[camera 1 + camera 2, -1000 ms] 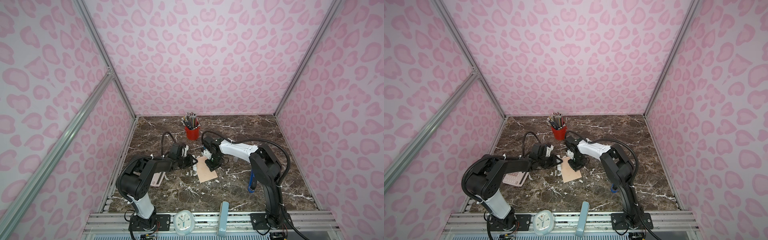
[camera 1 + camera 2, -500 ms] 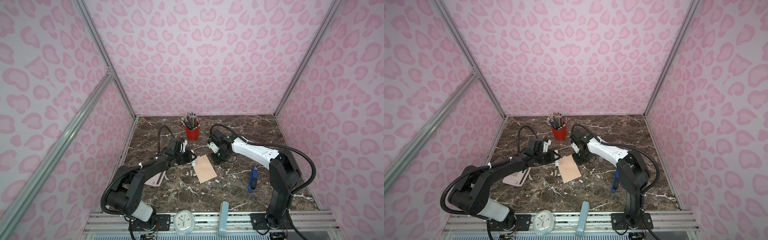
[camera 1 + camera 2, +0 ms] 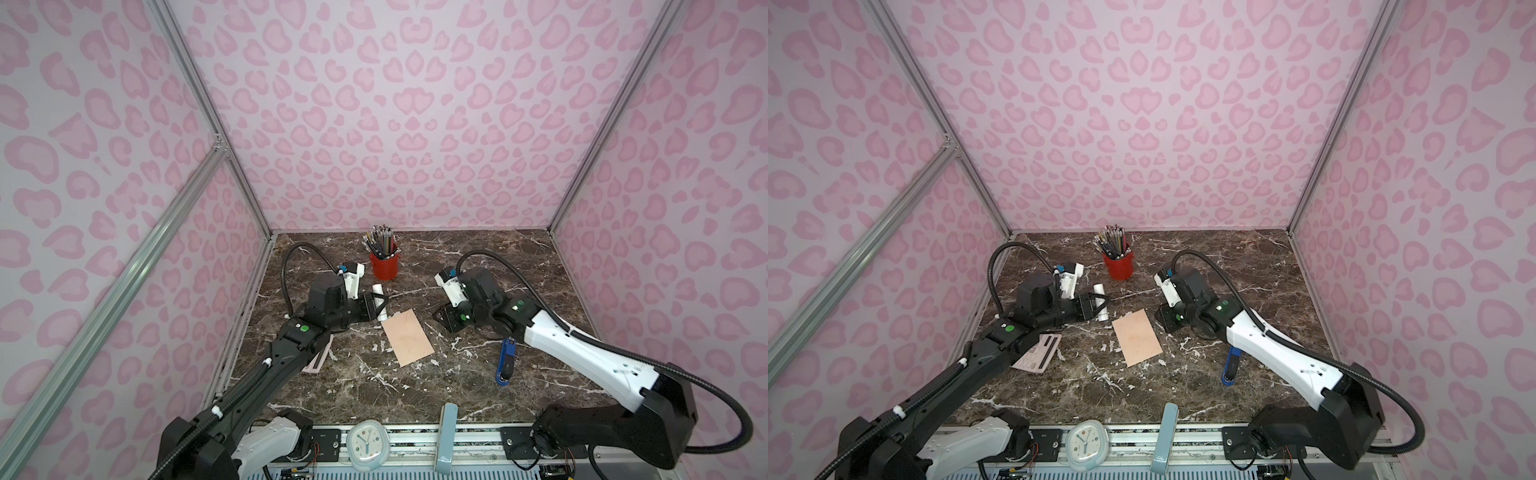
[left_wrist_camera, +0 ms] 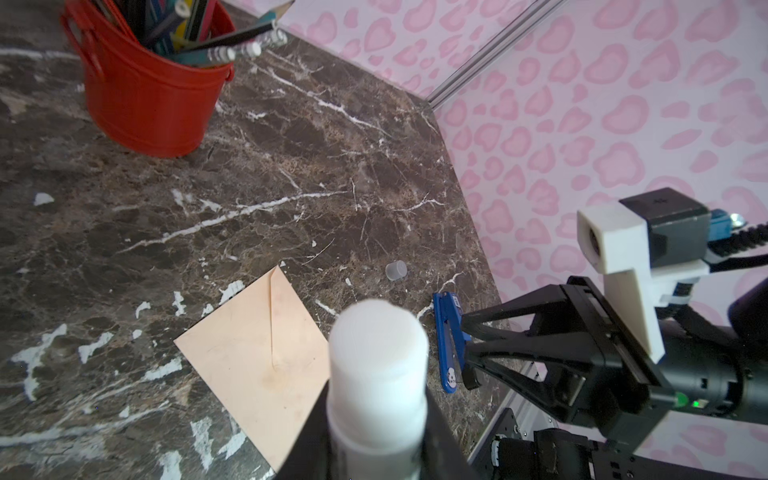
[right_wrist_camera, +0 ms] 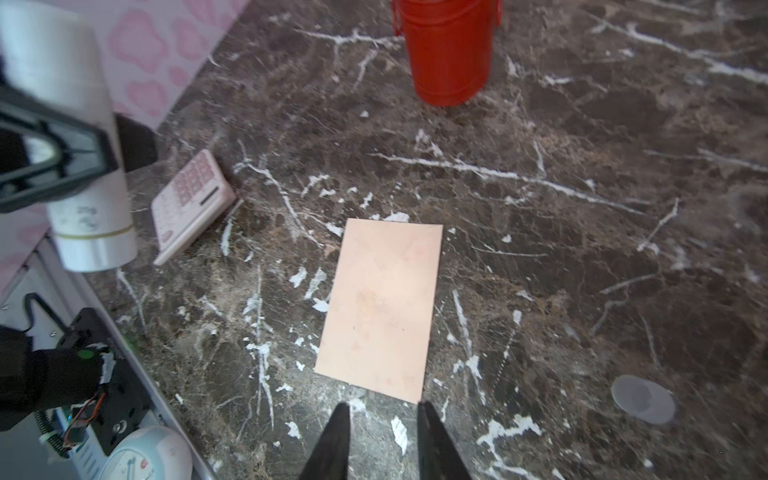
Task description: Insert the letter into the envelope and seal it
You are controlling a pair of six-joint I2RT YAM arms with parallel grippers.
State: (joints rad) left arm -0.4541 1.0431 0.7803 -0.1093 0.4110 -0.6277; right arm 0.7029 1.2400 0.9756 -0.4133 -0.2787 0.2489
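Note:
The peach-pink envelope (image 3: 407, 343) (image 3: 1137, 336) lies flat in the middle of the marble table, flap side up with the flap down (image 4: 257, 361) (image 5: 384, 307). The letter does not show in any view. My left gripper (image 3: 376, 309) (image 4: 376, 436) is shut on a white glue stick (image 3: 380, 299) (image 3: 1100, 301) (image 4: 378, 374), held just off the envelope's far left corner. My right gripper (image 3: 441, 319) (image 5: 383, 409) hovers to the right of the envelope, level with its far end. It is open, with only bare table between its fingers.
A red bucket of pencils (image 3: 384, 264) stands at the back. A pink calculator (image 3: 1038, 353) lies left under my left arm, a blue stapler (image 3: 506, 361) right. A clear cap (image 5: 642, 399) rests near my right gripper. A clock (image 3: 368, 444) sits on the front rail.
Both grippers have pulled away from the envelope, which now lies fully uncovered. The right gripper rose and its jaws widened. The left still holds the glue stick.

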